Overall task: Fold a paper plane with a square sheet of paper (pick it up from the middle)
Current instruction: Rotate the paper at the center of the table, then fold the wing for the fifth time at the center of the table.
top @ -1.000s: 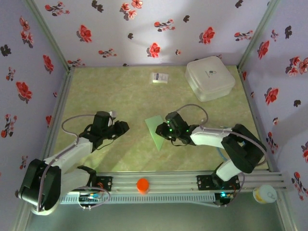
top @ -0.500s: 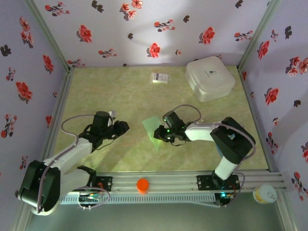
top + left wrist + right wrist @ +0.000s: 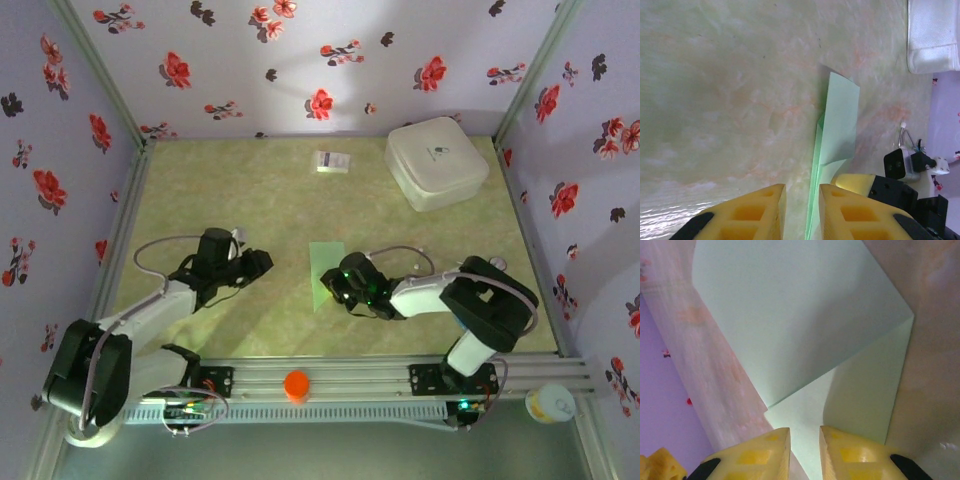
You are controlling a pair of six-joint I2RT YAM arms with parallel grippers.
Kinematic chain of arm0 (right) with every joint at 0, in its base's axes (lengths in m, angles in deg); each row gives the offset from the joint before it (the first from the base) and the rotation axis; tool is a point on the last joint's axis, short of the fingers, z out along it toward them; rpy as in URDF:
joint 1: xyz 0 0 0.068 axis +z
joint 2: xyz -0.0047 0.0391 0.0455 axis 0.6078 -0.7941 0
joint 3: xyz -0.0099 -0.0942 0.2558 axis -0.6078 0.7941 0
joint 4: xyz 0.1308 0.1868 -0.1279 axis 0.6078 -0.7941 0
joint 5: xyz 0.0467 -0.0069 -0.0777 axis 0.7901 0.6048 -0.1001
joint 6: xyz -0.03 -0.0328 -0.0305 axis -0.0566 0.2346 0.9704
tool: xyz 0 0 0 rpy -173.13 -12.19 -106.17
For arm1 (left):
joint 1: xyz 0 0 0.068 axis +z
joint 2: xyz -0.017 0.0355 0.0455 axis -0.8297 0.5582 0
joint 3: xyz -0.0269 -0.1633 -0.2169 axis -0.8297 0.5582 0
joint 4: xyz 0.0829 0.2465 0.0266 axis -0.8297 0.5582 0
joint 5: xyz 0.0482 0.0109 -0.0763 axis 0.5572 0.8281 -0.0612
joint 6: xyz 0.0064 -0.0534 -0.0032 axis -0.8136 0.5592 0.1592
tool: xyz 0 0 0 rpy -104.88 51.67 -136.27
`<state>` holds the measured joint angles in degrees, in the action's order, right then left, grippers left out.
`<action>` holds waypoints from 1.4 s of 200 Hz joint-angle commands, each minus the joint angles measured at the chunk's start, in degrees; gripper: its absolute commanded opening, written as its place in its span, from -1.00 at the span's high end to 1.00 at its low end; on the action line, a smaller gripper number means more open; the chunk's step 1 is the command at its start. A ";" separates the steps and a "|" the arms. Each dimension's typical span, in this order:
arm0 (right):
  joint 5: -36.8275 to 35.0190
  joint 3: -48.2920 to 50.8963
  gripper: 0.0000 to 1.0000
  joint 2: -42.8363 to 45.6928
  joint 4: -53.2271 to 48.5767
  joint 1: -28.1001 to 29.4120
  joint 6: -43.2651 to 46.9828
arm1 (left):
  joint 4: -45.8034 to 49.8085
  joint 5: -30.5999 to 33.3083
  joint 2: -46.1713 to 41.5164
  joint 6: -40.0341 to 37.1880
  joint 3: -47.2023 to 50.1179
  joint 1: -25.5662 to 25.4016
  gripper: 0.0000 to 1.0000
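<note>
**A:** Where's the paper sitting?

**B:** The sheet of paper (image 3: 325, 262) lies on the green marbled table (image 3: 230, 200), about mid-width and in the near half. It is pale mint and partly folded. In the right wrist view an upper layer lies over a lower one, and its slanted edge runs across the sheet to a corner on the right.

**A:** Who has hold of it?

**B:** Neither arm; the right gripper (image 3: 805, 435) is only at the sheet's near end. Its yellow fingers (image 3: 765, 450) are drawn close together, and the lower layer of green paper runs straight into the narrow slit between them. They're not closed on that end.

**A:** And the other arm?

**B:** The left gripper (image 3: 801, 191) is to the left of the sheet, apart from it and pointing toward it. Its fingers are clenched to a narrow slit, off the paper. Its wrist camera sees the sheet low and edge-on, with one yellow finger of the right gripper beside the sheet's near end.

**A:** What else is on the table?

**B:** A white rounded box (image 3: 437, 162) stands in the far right corner, well apart from the sheet. A small white printed card (image 3: 332, 161) lies at the far edge, near the middle. An orange round thing (image 3: 296, 385) sits on the metal rail (image 3: 360, 372) at the near edge, between the two arm bases. Lilac walls (image 3: 300, 60) with red flowers close in the left, far and right sides.
</note>
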<state>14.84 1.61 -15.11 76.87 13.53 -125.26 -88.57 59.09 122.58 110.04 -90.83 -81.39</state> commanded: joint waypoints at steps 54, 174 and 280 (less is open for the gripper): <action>1.21 -0.32 0.34 11.56 -15.94 -9.64 17.50 | -2.26 -6.22 16.02 -3.27 -14.08 -7.04 0.68; 18.70 -5.26 0.22 -0.32 -11.18 -16.33 24.60 | -2.08 -9.56 36.93 -3.85 -21.94 -10.27 0.90; 17.41 -8.86 0.10 1.04 -19.66 -18.24 29.23 | -6.28 -9.63 39.06 -4.22 -13.95 -9.84 0.96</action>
<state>32.08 -4.40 -14.19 59.89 -3.24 -99.36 -99.15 48.31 159.28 107.22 -107.03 -91.09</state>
